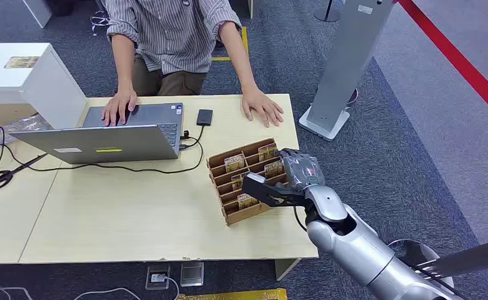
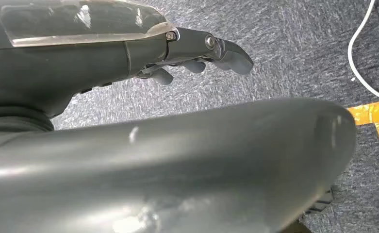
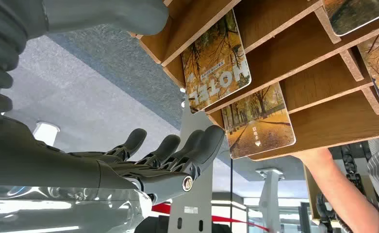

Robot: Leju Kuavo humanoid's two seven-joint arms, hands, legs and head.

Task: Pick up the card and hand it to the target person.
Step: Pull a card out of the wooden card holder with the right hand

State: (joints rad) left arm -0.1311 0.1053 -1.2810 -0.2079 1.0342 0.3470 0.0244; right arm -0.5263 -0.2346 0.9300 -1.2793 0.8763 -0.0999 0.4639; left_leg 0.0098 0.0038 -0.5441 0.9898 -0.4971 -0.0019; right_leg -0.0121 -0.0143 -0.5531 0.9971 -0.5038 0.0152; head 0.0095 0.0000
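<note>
While the person (image 1: 172, 37) sits at the table (image 1: 129, 212), the right hand (image 1: 285, 178) hovers open-fingered, empty, over the card rack (image 1: 229, 164); left hand (image 2: 197, 53) hangs open, empty.

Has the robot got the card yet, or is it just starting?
Nearly at the start. Done: the right hand has reached the wooden card rack on the table. In hand: in the right wrist view its fingers are spread beside a card that sits in its slot, not gripped. Left: grasp a card, lift it out and pass it to the person at the laptop. The left hand hangs over the floor.
</note>
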